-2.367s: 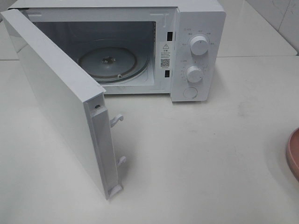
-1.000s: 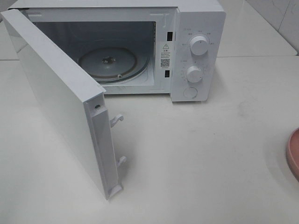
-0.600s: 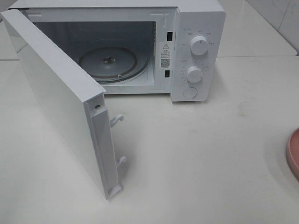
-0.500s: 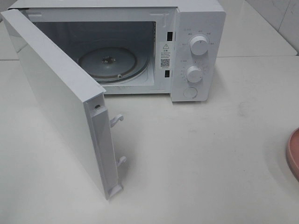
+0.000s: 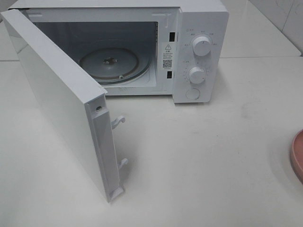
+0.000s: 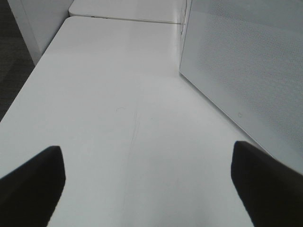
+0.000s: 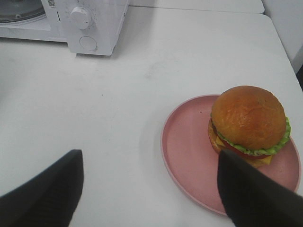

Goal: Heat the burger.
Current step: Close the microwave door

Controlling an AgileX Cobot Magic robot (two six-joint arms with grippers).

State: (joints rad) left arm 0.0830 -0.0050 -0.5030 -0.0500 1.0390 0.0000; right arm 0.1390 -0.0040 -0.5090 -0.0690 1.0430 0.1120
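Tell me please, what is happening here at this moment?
Nothing is held yet. The microwave stands with its door swung wide open, and its glass turntable is bare. The burger sits on a pink plate to the right of it. The right gripper is open above the table near that plate. The left gripper is open too, beside the door, over bare table.

Looking like a lab/test setup staged as a kitchen, not a real home. White microwave (image 5: 142, 47) w/ door (image 5: 61, 99) hanging open is sitting on a plain white desk (image 5: 213, 156), w/ a pink plate (image 7: 189, 156) nearby. Desks are butting edge to edge, office-style; dark carpet (image 6: 14, 61) is showing beside them; tiled wall (image 5: 284, 14) is showing at the back. Bare surfaces pointing to a lab.
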